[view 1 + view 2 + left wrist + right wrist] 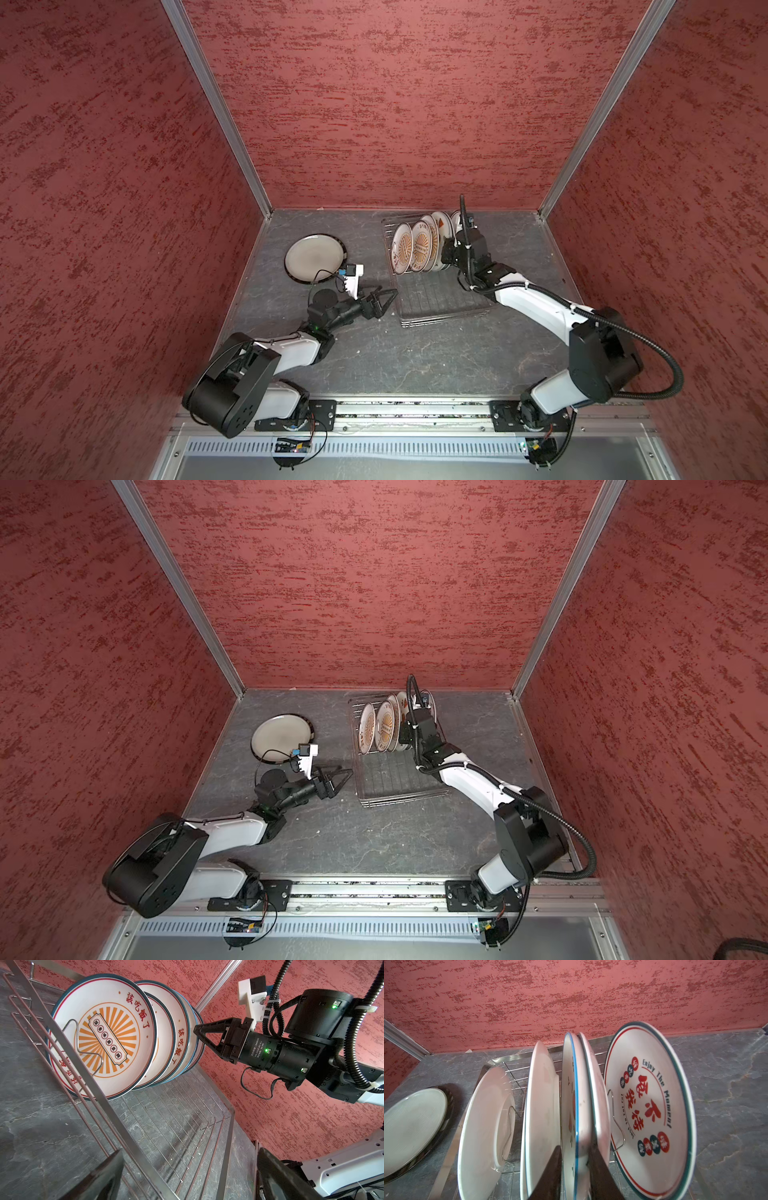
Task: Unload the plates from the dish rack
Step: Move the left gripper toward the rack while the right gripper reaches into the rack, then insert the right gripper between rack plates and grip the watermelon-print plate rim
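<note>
- Now the right arm stretches from its base along the right side of the rack [440, 299] to the far end, with the wrist bent down onto the plates [415, 247].
- Right claw [574, 1147]: narrowed. Its two fingers [548, 1174] straddle the edge of the blue-rimmed plate [571, 1088], one close against each face. Whether they truly pinch it I cannot tell.
- Left arm: folded low over the table [374, 365], elbow back, forearm pointing at the rack's near left edge.
- Left claw [386, 302]: spread wide and turned on its side. It holds nothing, sits just beside the rack and touches no plate.
- Plates: a row stands upright between the prongs at the rack's far end, with the blue-rimmed one inside that row. The rack's near half is bare wire.
- Dark-rimmed plate [315, 258]: lies flat on the table, left of the rack and apart from it, near the left wrist.
</note>
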You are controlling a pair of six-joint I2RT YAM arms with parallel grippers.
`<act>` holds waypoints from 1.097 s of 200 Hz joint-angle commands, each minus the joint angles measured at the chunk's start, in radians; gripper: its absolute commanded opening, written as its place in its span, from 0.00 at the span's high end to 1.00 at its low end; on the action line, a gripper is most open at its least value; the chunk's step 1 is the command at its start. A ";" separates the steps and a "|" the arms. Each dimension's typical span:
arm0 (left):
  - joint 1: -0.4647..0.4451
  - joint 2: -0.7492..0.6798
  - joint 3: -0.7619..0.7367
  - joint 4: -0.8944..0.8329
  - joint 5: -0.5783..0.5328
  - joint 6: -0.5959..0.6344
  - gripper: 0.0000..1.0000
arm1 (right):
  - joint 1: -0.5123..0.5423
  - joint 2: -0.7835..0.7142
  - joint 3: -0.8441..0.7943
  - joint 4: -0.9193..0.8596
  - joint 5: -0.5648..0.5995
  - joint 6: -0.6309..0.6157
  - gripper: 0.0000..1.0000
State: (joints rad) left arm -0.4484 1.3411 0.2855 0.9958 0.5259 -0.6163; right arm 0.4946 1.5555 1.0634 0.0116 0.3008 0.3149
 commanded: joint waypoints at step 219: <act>-0.007 0.043 0.021 0.050 0.010 -0.027 0.01 | 0.064 0.201 0.153 -0.023 0.251 0.009 0.79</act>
State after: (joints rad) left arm -0.4492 1.3880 0.2939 1.0145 0.5228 -0.6388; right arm 0.5549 1.7348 1.2045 -0.0513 0.5163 0.3187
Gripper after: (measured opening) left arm 0.994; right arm 0.239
